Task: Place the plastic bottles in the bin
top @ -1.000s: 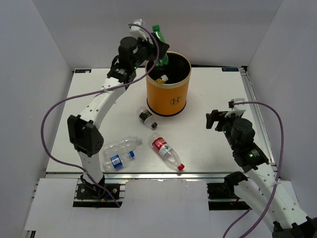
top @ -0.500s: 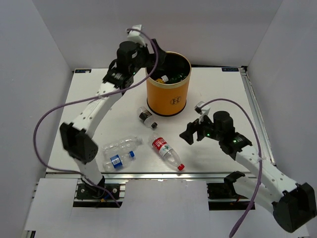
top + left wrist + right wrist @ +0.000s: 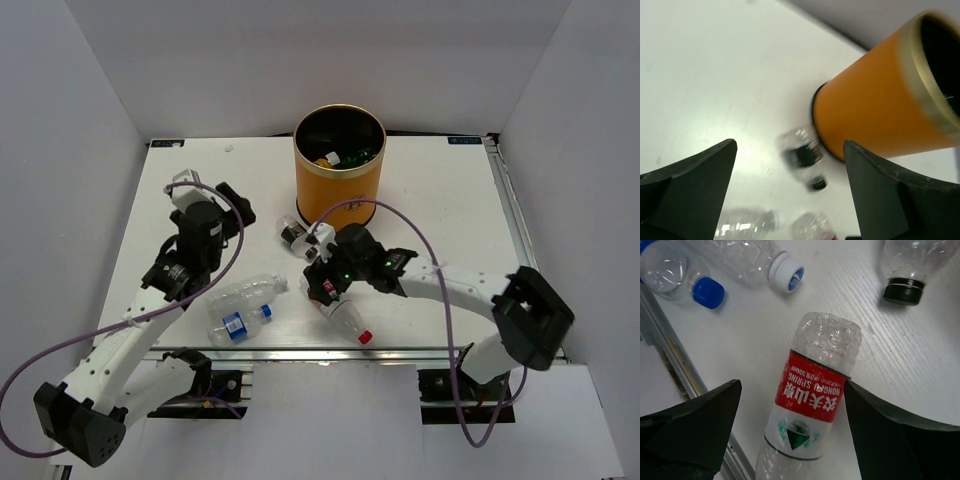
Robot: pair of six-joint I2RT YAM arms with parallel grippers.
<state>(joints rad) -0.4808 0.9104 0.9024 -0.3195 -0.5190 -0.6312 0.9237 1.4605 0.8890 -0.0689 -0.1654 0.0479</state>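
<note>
left hand [image 3: 790, 147] wide, empty, above counter [image 3: 450, 200] | right hand [image 3: 792, 385] wide, straddling red-label bottle [image 3: 812, 400] lying on counter | blue-label bottle [image 3: 235, 323] and black-label bottle [image 3: 293, 232] on counter | green bottle [image 3: 365, 155] inside bin [image 3: 340, 195]

White table [image 3: 450, 200], pale enclosing walls [image 3: 180, 70]

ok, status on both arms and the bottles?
Left gripper open, empty. Right gripper open, fingers astride red-label bottle lying on table. Three other bottles loose on table. Nothing blocking the bin.
</note>
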